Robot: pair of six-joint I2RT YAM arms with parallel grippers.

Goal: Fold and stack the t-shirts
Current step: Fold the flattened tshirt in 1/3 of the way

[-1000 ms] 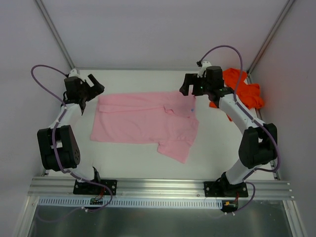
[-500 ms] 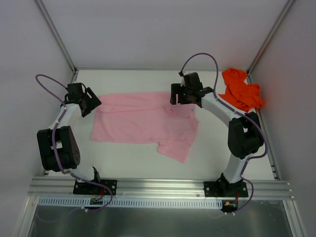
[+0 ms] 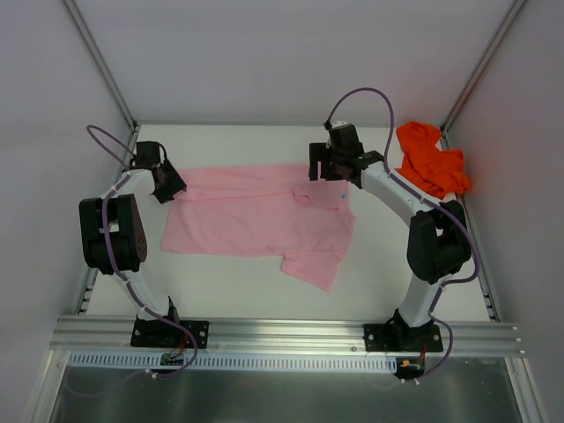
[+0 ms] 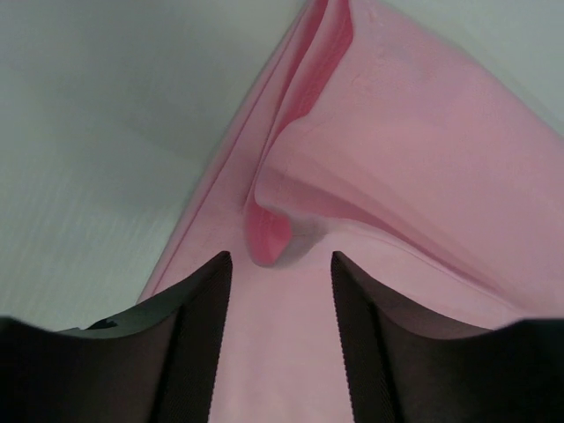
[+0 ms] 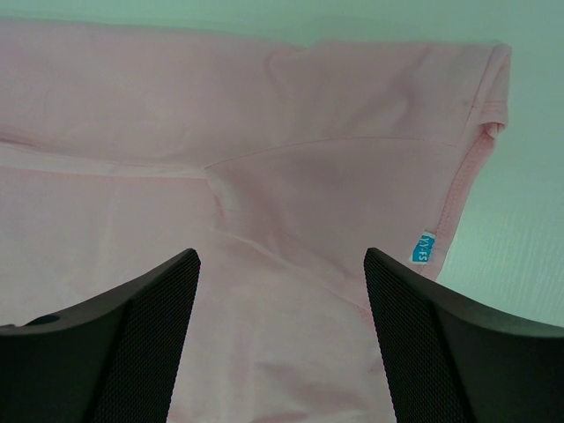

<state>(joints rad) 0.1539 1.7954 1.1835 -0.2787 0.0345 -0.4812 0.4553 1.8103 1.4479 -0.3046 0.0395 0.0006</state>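
The light pink t-shirt (image 3: 256, 211) lies spread flat on the white table, one sleeve pointing toward the near edge. My left gripper (image 3: 172, 187) is down at its far left corner. In the left wrist view the gripper (image 4: 280, 260) has its jaws narrowed but apart, pink cloth (image 4: 423, 159) lying between them and a small fold bunched just ahead. My right gripper (image 3: 326, 172) hovers over the shirt's far right part. Its jaws (image 5: 282, 260) stand wide open above the cloth (image 5: 308, 159), near a blue label (image 5: 424, 248). The orange-red t-shirt (image 3: 432, 167) lies crumpled at the back right.
The white table (image 3: 388, 256) is enclosed by pale walls at the back and sides. An aluminium rail (image 3: 282, 333) with both arm bases runs along the near edge. The orange-red shirt sits just right of the right arm.
My left gripper has dropped onto the pink shirt's far left corner and its jaws have narrowed. My right gripper has come down a little over the pink shirt.
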